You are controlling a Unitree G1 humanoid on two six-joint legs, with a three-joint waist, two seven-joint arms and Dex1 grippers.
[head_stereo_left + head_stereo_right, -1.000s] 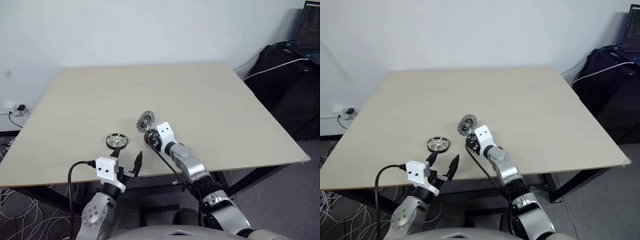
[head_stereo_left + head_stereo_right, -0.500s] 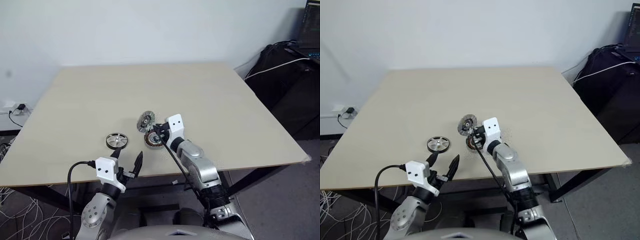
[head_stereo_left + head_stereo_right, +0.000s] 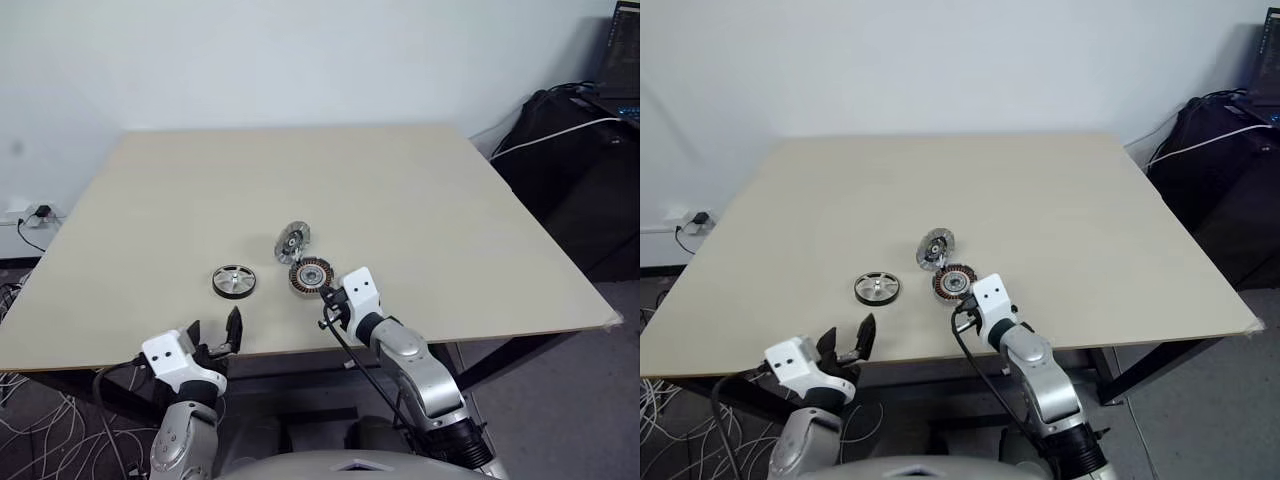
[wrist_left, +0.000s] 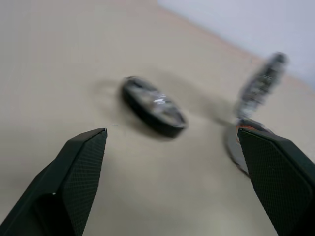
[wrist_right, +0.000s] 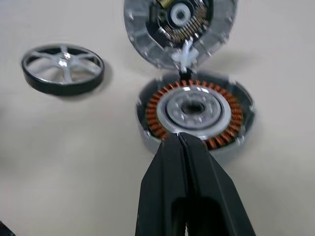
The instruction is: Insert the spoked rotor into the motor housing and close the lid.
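The spoked rotor, black-rimmed with pale spokes, lies flat on the table near its front edge. To its right the motor housing lies flat, its copper windings facing up. The lid stands tilted on edge at the housing's far side, its inner face showing in the right wrist view. My right gripper is shut and empty, its tips just short of the housing's near rim. My left gripper hangs open just inside the table's front edge, in front of the rotor.
The pale wooden table stretches far behind and to both sides of the parts. A black bag with a white cable sits right of the table. Cables lie on the floor and a socket is on the wall at the left.
My right gripper has shut and drawn back toward the table's front edge, leaving the housing uncovered. My left gripper has shifted left and a little lower, and has rolled.
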